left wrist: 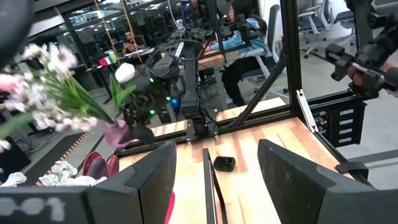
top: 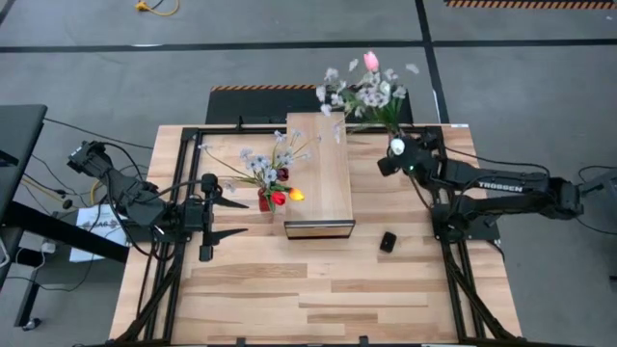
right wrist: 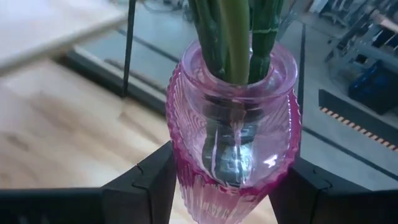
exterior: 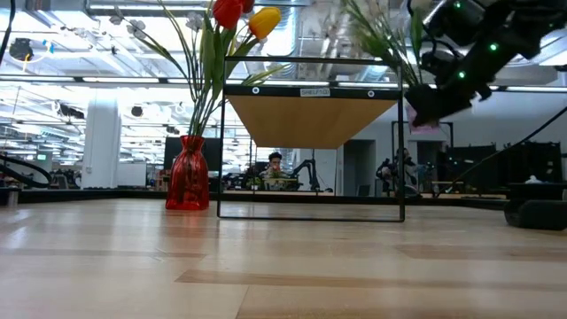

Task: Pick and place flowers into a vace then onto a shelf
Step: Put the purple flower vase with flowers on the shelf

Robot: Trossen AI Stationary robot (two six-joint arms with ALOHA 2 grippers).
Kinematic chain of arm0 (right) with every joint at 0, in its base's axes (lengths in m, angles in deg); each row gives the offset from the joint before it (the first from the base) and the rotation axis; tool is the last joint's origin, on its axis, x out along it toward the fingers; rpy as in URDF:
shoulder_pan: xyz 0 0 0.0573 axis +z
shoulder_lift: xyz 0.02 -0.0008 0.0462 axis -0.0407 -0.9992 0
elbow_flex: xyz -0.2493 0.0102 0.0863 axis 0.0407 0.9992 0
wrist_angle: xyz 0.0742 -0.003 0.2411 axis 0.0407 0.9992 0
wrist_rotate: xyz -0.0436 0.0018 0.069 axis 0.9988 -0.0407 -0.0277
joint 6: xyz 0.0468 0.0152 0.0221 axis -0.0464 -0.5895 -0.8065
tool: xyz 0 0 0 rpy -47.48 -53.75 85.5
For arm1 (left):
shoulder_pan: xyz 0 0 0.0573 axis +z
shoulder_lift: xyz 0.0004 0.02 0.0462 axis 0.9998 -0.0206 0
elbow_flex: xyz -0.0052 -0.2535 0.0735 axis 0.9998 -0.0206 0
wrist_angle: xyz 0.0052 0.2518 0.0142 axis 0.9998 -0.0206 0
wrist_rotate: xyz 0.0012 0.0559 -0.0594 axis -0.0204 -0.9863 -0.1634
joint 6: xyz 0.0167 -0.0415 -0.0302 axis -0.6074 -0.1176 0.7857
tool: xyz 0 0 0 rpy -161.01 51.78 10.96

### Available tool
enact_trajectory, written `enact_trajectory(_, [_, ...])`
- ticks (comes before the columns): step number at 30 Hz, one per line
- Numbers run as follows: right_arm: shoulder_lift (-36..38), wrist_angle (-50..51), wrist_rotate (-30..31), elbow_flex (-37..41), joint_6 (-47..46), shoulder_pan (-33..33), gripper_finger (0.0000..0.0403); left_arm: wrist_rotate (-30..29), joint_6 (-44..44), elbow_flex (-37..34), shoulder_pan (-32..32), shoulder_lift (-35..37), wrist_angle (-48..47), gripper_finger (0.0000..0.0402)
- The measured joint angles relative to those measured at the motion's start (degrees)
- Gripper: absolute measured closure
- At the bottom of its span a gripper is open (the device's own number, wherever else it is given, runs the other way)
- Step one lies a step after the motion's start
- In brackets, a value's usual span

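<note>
So the right gripper [right wrist: 227, 186] is clamped around the pink vase [right wrist: 233, 130] full of flowers [top: 366, 92], holding it tilted in the air off the shelf's [top: 318, 173] far right corner. Left gripper [top: 214, 218] waits open by the table's left edge.

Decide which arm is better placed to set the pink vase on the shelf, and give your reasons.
Right. The right gripper already clamps the pink vase of flowers beside the shelf; the left gripper hangs open, empty, across from it.
</note>
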Motion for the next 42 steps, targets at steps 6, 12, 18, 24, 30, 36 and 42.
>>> enact_trajectory(6, [-0.01, -6.99, -4.95, -4.59, 7.01, -3.78, 0.0211, -0.02, 0.0, 0.0, 0.0, -0.01, 0.02, 0.0184])
enact_trajectory(12, [-0.12, -17.96, -25.47, -7.33, 12.37, -10.95, 0.0211, -0.02, 0.31, 0.0, 0.0, -0.01, 0.01, 0.0184])
enact_trajectory(18, [-5.16, -19.95, -49.89, -10.77, 13.73, -20.93, 0.0211, 1.27, 0.37, 0.0, -0.02, -0.01, 0.06, 0.0184])
enact_trajectory(24, [-16.05, -19.02, -64.05, -17.69, 16.3, -26.4, 0.0211, 1.6, 0.76, 0.0, -0.02, -0.01, 0.07, 0.0184])
enact_trajectory(30, [-26.16, -15.59, -69.66, -26.72, 20.75, -25.34, 0.0211, 1.6, 1.76, 0.0, -0.02, -0.01, 0.07, 0.0184])
enact_trajectory(36, [-33.5, -11.6, -69.79, -34.32, 23.86, -23.18, 0.0211, 1.62, 2.7, 0.0, -0.02, -0.01, 0.07, 0.0184])
enact_trajectory(42, [-38.11, -11.72, -69.78, -36.98, 23.54, -22.38, 0.0211, 1.64, 3.09, 0.0, -0.02, -0.01, 0.07, 0.0184])
